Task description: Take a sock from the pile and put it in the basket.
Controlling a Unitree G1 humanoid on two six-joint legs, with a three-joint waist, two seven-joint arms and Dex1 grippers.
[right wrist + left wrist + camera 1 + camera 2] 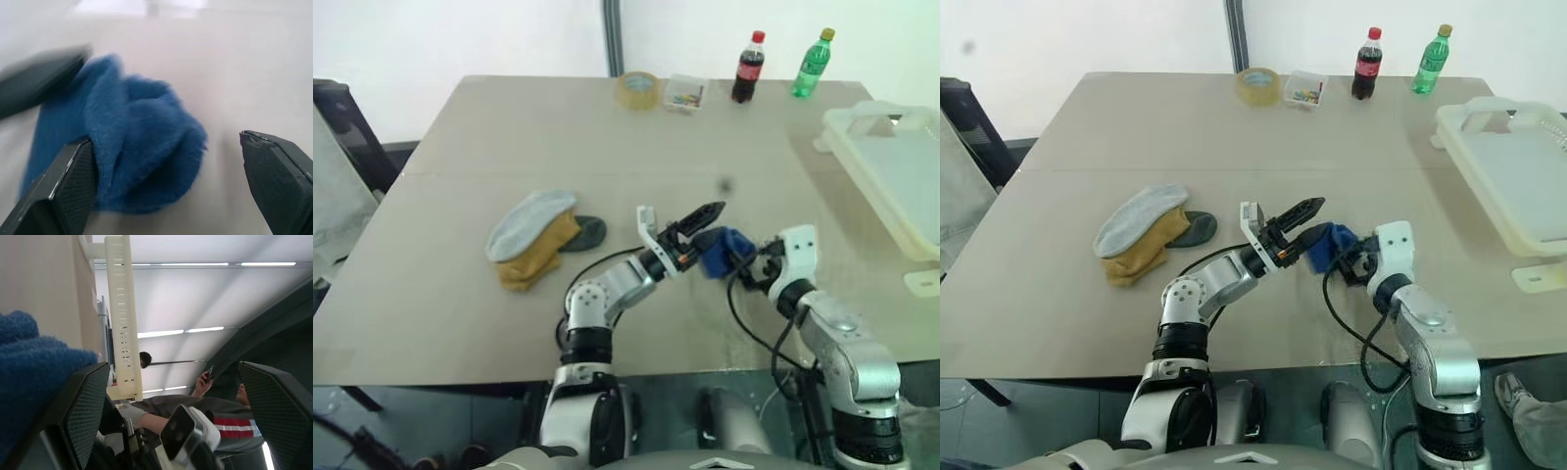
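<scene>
Between your two wide-open grippers, left (1304, 217) and right (1356, 262), the royal blue sock (1330, 245) is lying loose on the table (1234, 137), gripped by neither. You are working away from the pile (1148, 233); the basket (1508, 186) is waiting beyond your right gripper.
</scene>
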